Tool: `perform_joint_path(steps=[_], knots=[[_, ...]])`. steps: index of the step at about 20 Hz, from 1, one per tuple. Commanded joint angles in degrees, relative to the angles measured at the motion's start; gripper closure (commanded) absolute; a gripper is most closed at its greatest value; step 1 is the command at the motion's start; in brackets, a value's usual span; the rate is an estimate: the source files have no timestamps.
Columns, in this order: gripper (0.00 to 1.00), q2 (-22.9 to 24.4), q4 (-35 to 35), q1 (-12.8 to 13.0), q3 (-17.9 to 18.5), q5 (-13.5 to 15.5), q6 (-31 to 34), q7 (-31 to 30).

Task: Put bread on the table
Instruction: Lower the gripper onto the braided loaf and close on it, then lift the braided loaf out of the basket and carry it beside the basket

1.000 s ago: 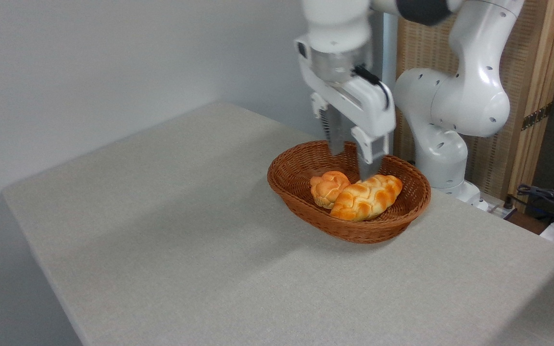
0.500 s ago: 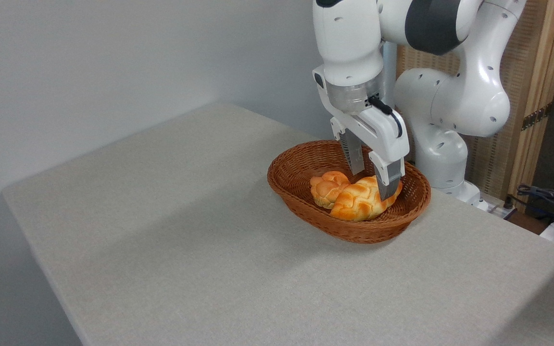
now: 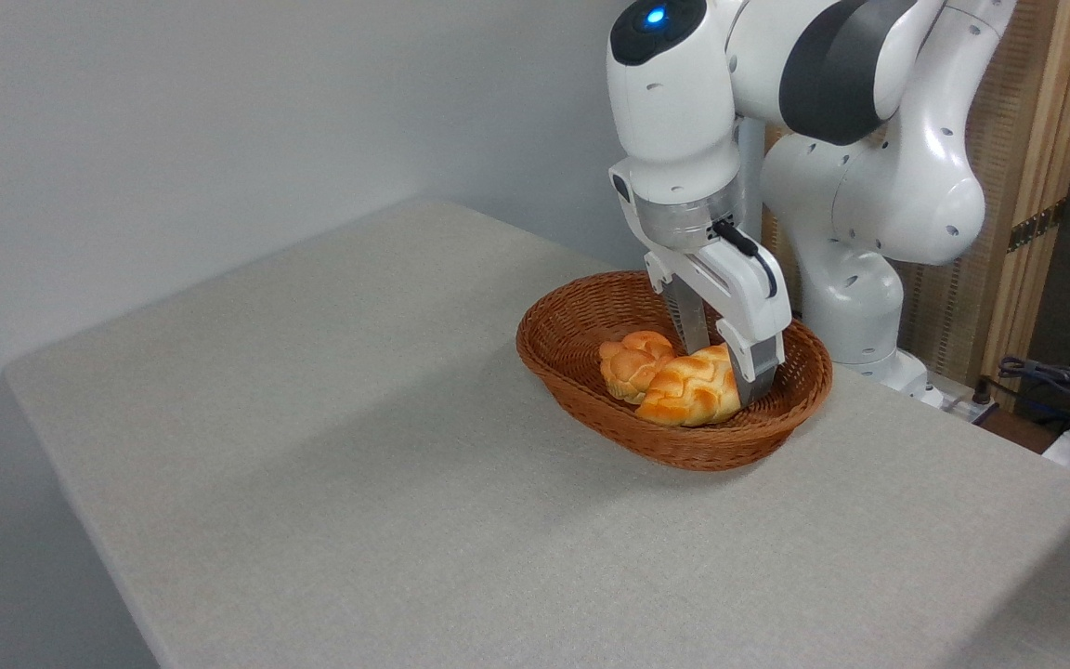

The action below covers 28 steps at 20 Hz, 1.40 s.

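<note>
Bread [image 3: 688, 390] lies in the wicker basket [image 3: 591, 413] at centre right of the frame, touching the bun [image 3: 632, 362]. Note the gripper [image 3: 721, 358]: its fingers [image 3: 750, 367] are spread, straddling the loaf's right end to permit closure. Place it on the counter [image 3: 358, 446].

Basket [image 3: 591, 423] sits on the table [image 3: 312, 465], right of centre, toward my base. Inside: bun [image 3: 632, 362] left, bread [image 3: 691, 388] touching its right. My gripper [image 3: 723, 360] straddles the bread's right end.
</note>
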<state>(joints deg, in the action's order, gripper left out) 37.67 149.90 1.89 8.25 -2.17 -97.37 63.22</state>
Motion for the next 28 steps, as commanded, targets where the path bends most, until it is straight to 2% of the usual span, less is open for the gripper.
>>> perform_joint_path(steps=[1,4,7,9,11,16,20,23,26,28], knots=[[0.0,-0.1,1.5,-0.1,0.2,-0.6,-2.0,0.9],[0.03,-0.6,1.7,-0.3,0.3,-0.2,-3.0,0.0],[0.27,-0.7,1.7,-0.3,0.3,0.0,-3.5,-0.1],[0.5,-0.7,1.6,-0.3,0.3,0.0,-3.5,0.1],[0.66,-0.8,1.5,-0.3,0.3,0.0,-3.6,0.2],[0.74,-0.8,1.5,-0.3,0.3,0.0,-3.6,0.2],[0.76,-0.8,1.1,-0.3,0.3,0.1,-3.5,0.2],[0.76,-0.2,-2.2,-0.2,-0.9,0.2,0.1,0.2],[0.76,-1.2,-8.6,0.1,-1.5,3.5,6.3,0.2],[0.76,-1.3,-9.2,0.4,-1.7,4.0,7.8,0.0]])
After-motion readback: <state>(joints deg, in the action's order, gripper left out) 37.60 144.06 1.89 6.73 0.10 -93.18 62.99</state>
